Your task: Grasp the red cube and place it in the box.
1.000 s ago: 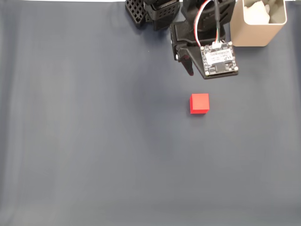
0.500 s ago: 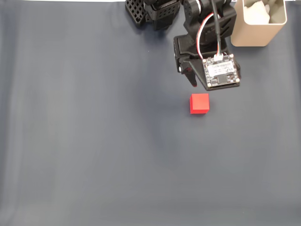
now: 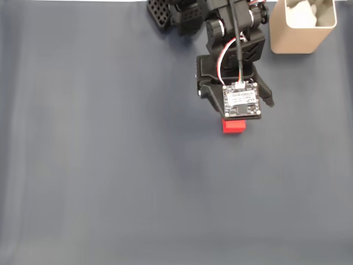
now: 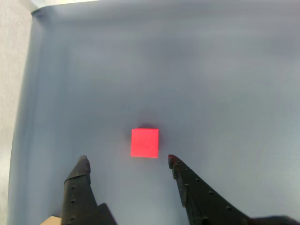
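Two gripper (image 4: 126, 160) fingers spread wide, empty, just short of red cube (image 4: 145, 143).

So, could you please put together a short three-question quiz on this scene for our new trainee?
1. True or false: the gripper is shut on the cube.
2. In the fixed view, where does the box stand? A. bottom left B. top right C. centre
3. Fill in: in the wrist view, the cube lies just beyond the gap between the two open ____.

Key: 1. False: the jaws are open and the cube lies free on the mat. 2. B. 3. fingers.
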